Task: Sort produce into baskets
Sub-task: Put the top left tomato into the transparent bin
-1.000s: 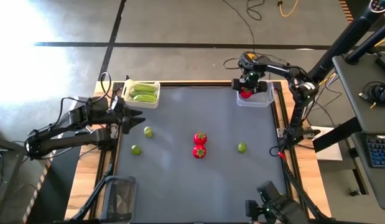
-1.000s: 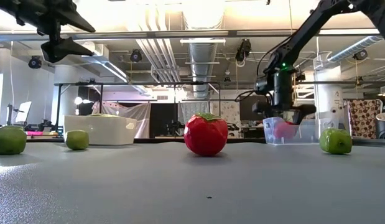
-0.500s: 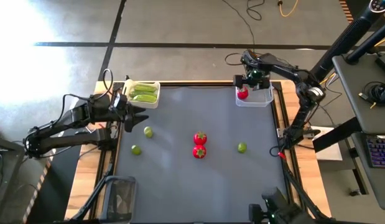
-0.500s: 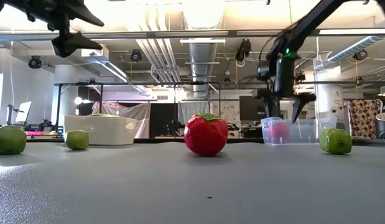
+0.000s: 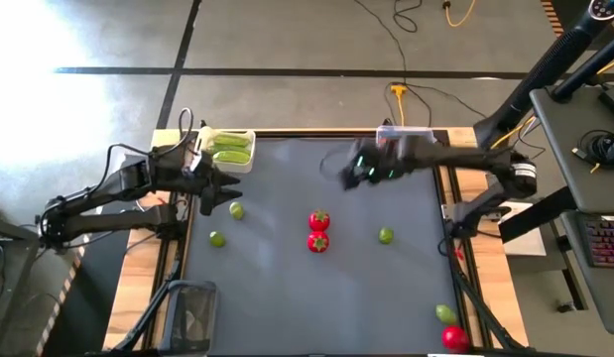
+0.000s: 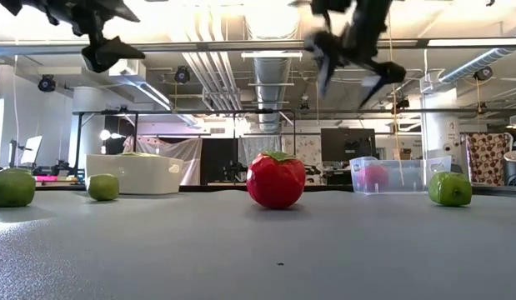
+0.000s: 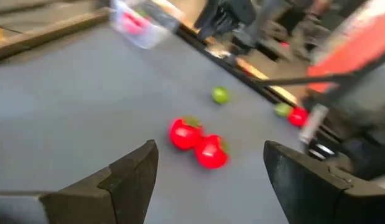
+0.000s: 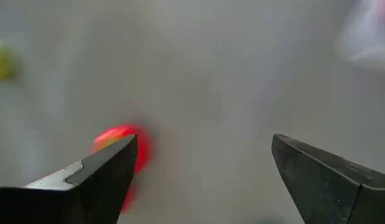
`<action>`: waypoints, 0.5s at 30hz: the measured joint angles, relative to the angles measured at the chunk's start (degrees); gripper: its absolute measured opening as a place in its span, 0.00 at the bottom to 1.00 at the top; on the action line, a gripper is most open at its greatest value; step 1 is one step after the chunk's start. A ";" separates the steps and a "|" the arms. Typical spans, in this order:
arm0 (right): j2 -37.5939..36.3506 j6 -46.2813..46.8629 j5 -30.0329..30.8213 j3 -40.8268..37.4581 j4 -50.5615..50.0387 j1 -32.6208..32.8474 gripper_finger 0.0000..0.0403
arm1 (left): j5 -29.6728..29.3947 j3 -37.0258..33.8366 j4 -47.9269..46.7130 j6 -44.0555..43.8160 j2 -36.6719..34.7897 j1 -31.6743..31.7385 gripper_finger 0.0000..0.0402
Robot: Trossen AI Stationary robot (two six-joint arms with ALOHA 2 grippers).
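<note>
Now right gripper spread, empty, apparently above-beyond two strawberries.

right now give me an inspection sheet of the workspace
surface: grey table top, wooden edge.
job's things: white basket at the far left corner holds long green vegetables; clear basket at the far right holds one red fruit; dark basket at the near left corner. Loose on the table: two red strawberries touching mid-table, three green fruits.
clutter: a green and a red piece also lie on the table at the near right.
grippers: left claw open, empty, above the left side; right claw open, empty, raised beside the clear basket.
cables: yellow and black leads on the floor beyond the table.
surroundings: lab room, ceiling ducts, desk with keyboard at right.
</note>
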 joint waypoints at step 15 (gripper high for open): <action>19.28 17.53 -0.82 0.64 16.83 11.75 0.90 | 2.50 -0.07 3.96 1.84 6.23 -0.07 0.68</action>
